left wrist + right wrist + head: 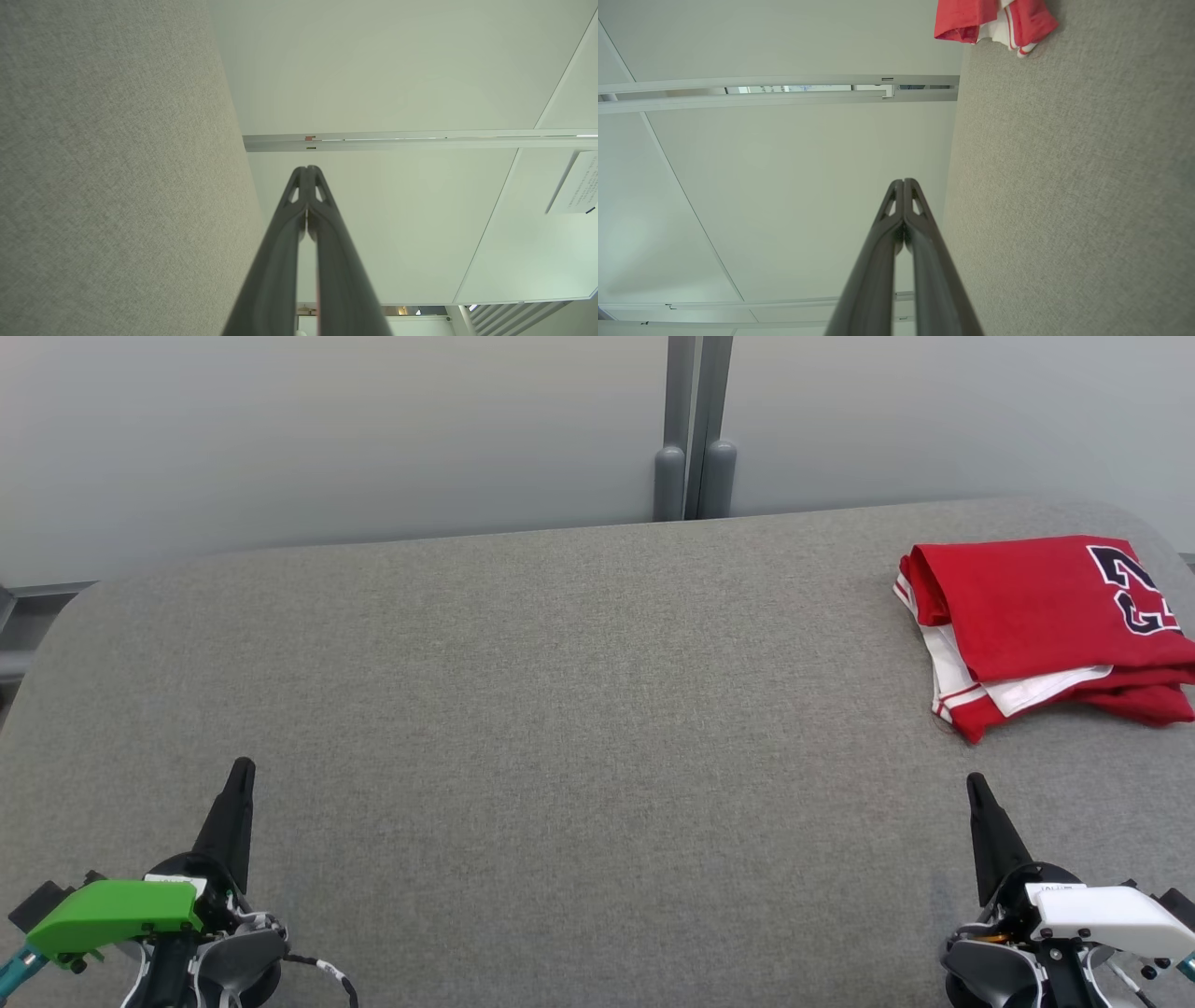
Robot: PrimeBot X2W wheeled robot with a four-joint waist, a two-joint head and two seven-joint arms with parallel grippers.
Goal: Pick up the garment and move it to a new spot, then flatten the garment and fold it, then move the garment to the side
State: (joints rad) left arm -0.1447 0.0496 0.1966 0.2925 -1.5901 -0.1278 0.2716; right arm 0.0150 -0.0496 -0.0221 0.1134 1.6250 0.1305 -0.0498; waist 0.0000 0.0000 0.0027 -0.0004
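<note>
On table [560,709], far right: folded garment [1036,607] (red).

The red garment [1036,607] bears a large dark numeral [1130,593] edged in white on its top fold; partly folded under, it looks like a 2, perhaps with a second digit. In the left wrist view, a white sheet [577,182] on the wall carries print too small to read.
</note>
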